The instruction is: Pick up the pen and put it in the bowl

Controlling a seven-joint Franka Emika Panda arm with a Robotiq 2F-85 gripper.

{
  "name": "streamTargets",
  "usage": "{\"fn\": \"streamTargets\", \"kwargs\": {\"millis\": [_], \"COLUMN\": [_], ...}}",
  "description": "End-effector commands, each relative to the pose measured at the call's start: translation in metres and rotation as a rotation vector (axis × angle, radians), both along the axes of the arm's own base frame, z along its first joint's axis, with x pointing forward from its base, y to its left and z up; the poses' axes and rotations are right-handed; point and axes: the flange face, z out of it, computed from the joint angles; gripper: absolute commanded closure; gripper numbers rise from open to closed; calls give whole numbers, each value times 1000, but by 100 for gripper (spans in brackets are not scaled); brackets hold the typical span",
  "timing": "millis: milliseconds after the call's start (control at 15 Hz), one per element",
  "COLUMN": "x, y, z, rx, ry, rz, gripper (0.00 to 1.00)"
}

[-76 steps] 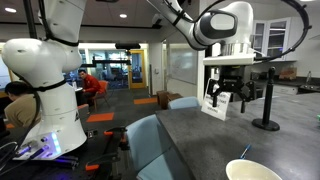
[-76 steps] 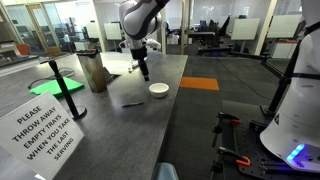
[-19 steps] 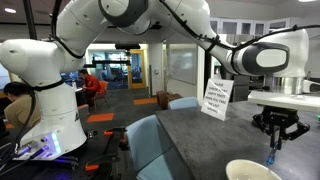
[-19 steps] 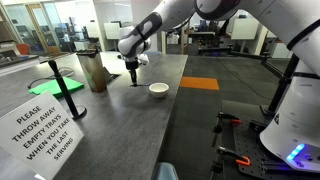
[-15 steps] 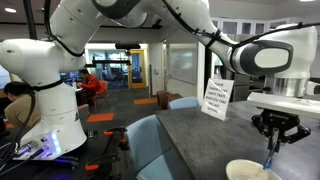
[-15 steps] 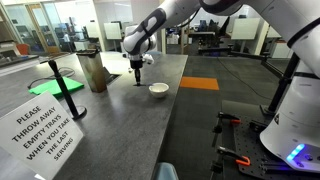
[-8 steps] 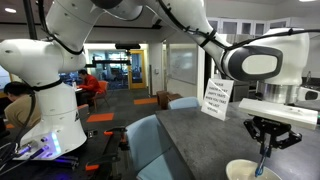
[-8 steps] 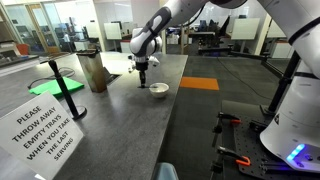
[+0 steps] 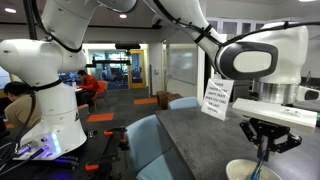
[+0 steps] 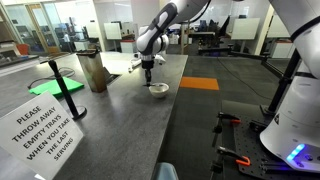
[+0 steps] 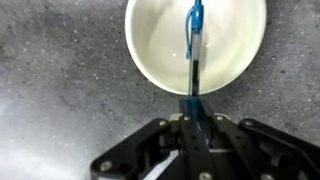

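My gripper [image 11: 194, 108] is shut on the pen [image 11: 195, 45], a thin blue stick that juts from the closed fingers out over the bowl [image 11: 158, 50]. The cream-white bowl lies directly beneath the pen tip in the wrist view. In an exterior view the gripper [image 9: 264, 145] hangs just above the bowl [image 9: 248, 171] at the table's near corner, with the pen [image 9: 263, 160] pointing down into it. In an exterior view from farther off the gripper [image 10: 149, 72] hovers above the small bowl [image 10: 159, 90] on the long table.
A grey speckled table [image 11: 60, 90] surrounds the bowl. A white printed sign [image 9: 216, 98] stands on the table behind the gripper. A brown container [image 10: 94, 72] and a black stand [image 10: 57, 80] sit on the table beside the bowl. Blue chairs [image 9: 155, 145] line the table edge.
The gripper has moved sideways along the table and now hangs over the bowl, lower than before. It has now shut on the pen.
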Motion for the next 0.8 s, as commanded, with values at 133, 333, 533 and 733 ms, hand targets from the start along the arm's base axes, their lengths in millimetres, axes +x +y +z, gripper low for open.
{"fn": "streamTargets", "kwargs": {"millis": [133, 333, 533, 733], "x": [-18, -20, -19, -21], "y": [-1, 2, 7, 22], "z": [9, 13, 25, 47], "rx": [25, 15, -29, -70], "ry": [-9, 3, 17, 71], "rz": [12, -5, -38, -98], "gripper": [62, 49, 24, 2]}}
